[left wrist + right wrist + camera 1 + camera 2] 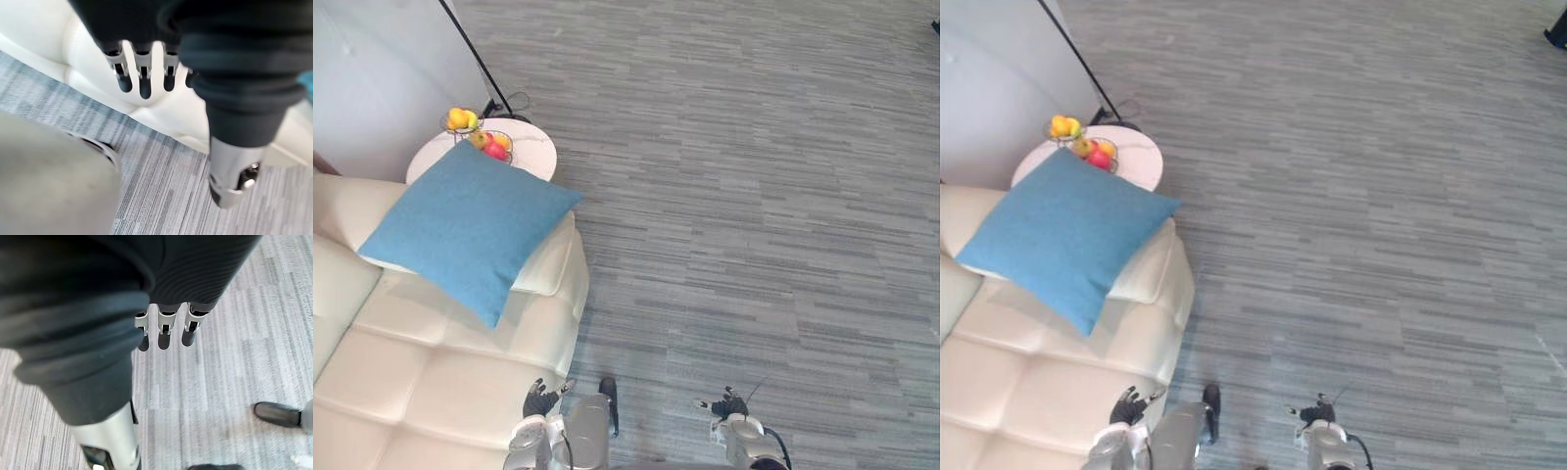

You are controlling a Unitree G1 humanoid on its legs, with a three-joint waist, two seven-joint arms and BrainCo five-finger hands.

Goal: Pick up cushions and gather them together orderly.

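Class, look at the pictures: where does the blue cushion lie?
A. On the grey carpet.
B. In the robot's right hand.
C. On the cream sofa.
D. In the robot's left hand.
C: the blue cushion rests on the cream sofa, and the left hand and right hand are open, holding nothing.

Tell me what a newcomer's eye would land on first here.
The big blue cushion stands out first, lying tilted on the far end of the cream sofa. Just beyond it, bright yellow and red fruit sits in wire bowls on a small round white table. The left hand and right hand hang open and empty.
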